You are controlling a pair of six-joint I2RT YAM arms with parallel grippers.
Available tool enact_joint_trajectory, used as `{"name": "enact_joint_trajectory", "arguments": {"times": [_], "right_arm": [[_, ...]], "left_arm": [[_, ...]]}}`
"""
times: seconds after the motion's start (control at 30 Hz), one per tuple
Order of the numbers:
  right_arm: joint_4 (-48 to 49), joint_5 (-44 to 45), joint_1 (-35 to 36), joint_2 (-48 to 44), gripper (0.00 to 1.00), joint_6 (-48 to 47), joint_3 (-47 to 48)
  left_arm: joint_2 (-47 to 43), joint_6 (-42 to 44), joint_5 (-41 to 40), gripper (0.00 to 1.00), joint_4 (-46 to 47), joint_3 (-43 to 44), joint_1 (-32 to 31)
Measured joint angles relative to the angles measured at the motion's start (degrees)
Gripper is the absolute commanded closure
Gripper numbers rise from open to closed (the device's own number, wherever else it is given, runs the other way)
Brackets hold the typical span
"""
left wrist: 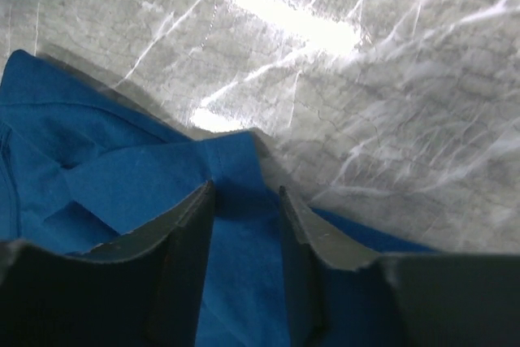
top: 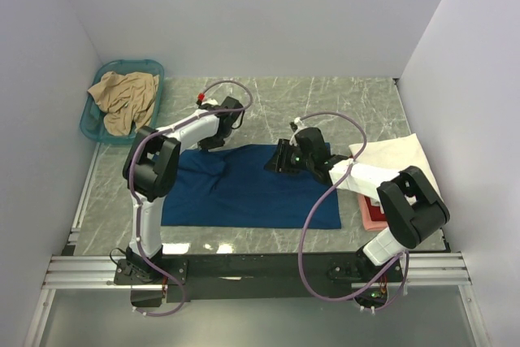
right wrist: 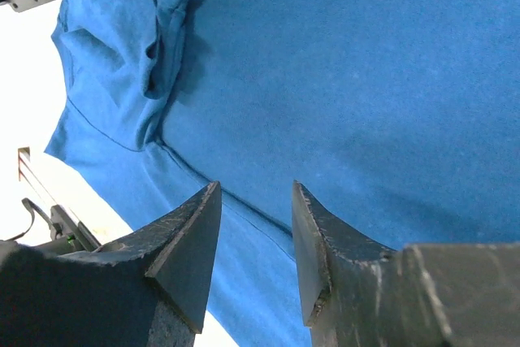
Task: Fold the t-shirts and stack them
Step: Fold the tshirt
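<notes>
Plain white walls (top: 244,6) close in at nine, twelve and three o'clock. The table (top: 357,103) is grey and marble-veined, with a bright glare (left wrist: 292,22) lying across it. A teal basket (top: 122,63) sits at ten o'clock, and an aluminium rail (top: 81,270) runs along six.

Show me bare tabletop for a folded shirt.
Bare marble: the far strip right of the teal basket, beyond the blue shirt; also the left strip beside that shirt. Crowded: centre, and the right edge under the cream shirt.

Teal basket (top: 134,62) at far-left corner, grey marbled tabletop (top: 341,103), white walls (top: 244,14)
</notes>
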Motion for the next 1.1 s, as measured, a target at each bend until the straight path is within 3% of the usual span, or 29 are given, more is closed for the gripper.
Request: {"name": "enact_joint_trajectory", "arguments": {"times": [0.13, 0.23, 0.43, 0.83, 1.1], "right_arm": [[0.5, -0.9, -0.8, 0.0, 0.53, 0.2, -0.6], [0.7, -1.7, -1.0, -0.1, 0.53, 0.3, -0.9], [1.5, -2.8, -1.1, -0.1, 0.53, 0.7, -1.0], [2.6, -4.1, -1.1, -0.1, 0.54, 1.9, -1.0], [2.4, -4.6, -1.1, -0.1, 0.54, 1.8, -1.0]], "left_arm": [[0.0, -0.7, -0.1, 0.7, -0.7, 0.0, -0.4], [0.0, -1.2, -0.1, 0.85, -0.7, -0.3, -0.5], [-2.1, -1.2, -0.1, 0.99, -0.9, -3.3, -0.5], [-18.1, -3.3, 1.4, 0.99, 1.7, -15.4, -0.5], [-36.3, -8.8, 6.7, 0.98, 8.8, -34.9, -0.5]]}}
